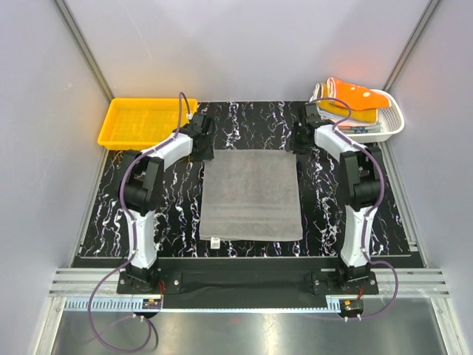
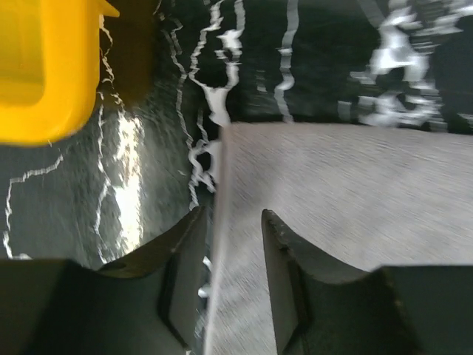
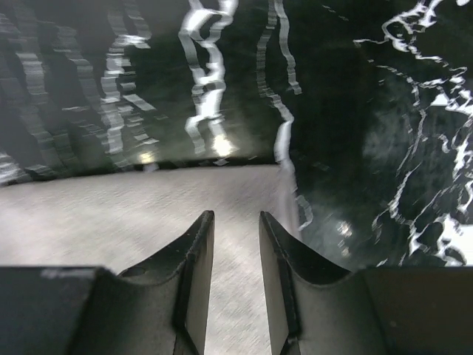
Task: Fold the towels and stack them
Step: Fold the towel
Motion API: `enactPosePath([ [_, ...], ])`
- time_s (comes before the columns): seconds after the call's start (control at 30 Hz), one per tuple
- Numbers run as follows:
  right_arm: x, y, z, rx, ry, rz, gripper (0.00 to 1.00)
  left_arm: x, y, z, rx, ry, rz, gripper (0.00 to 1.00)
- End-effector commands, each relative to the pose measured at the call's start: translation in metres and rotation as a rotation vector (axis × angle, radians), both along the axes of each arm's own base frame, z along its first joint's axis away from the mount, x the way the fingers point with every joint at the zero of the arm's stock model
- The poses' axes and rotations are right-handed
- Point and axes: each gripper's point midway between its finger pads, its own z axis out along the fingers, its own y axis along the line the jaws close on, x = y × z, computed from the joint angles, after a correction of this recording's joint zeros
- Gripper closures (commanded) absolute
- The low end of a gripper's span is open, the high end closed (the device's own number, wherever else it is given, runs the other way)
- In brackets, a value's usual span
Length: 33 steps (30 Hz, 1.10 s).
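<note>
**A:** What do we have, from the left?

**B:** At the far left corner we see an empty yellow tray beside the black marbled mat. Next comes the left gripper, low over the far left corner of the grey towel. Its fingers are parted and grasp nothing, one over bare mat and the other over cloth, with the towel's left edge running between them.

**A:** And the towel itself?

**B:** We find it spread flat and unfolded in the middle of the mat, between the two arms.

**A:** The right side?

**B:** The right gripper sits over the towel's far right corner, its fingers likewise released, with cloth showing in the gap. Beyond it, at the far right, we see a white basket with an orange towel heaped on top.
</note>
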Motion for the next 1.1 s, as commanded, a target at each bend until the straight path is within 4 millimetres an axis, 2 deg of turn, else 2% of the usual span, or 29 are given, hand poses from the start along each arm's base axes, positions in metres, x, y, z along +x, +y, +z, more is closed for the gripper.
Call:
enactPosePath([
  [0.0,0.007,-0.018,-0.008,-0.115,0.021,0.013,0.63,0.023,0.017,0.011,0.101,-0.033,-0.01,0.58],
  [0.03,0.006,-0.023,-0.02,-0.146,0.046,0.009,0.62,0.024,0.019,0.007,0.108,-0.022,-0.008,0.58],
  [0.07,0.008,-0.024,-0.025,-0.16,0.053,0.009,0.63,0.029,0.02,0.008,0.11,-0.027,-0.002,0.58],
  [0.13,0.011,-0.028,-0.032,-0.188,0.064,0.006,0.63,0.029,0.022,-0.003,0.125,-0.001,0.003,0.57],
  [0.2,0.011,-0.031,-0.033,-0.2,0.064,0.0,0.64,0.031,0.021,-0.003,0.122,-0.007,0.003,0.57],
  [0.37,0.016,-0.035,-0.023,-0.222,0.025,-0.015,0.62,0.036,0.014,0.011,0.048,-0.089,0.006,0.51],
  [0.47,0.021,-0.032,-0.016,-0.201,-0.007,-0.004,0.62,0.041,0.007,0.022,-0.007,-0.14,-0.001,0.5],
  [0.53,0.024,-0.027,-0.014,-0.182,-0.03,0.008,0.61,0.045,0.005,0.027,-0.027,-0.168,-0.001,0.46],
  [0.7,0.029,-0.023,-0.019,-0.17,-0.023,0.022,0.6,0.055,0.005,0.016,-0.028,-0.134,0.006,0.43],
  [0.83,0.03,-0.018,-0.02,-0.142,-0.048,0.028,0.58,0.055,0.002,0.01,-0.062,-0.128,-0.001,0.42],
  [1.07,0.029,-0.015,-0.029,-0.134,-0.02,0.039,0.61,0.053,0.001,-0.008,-0.072,-0.084,-0.008,0.44],
])
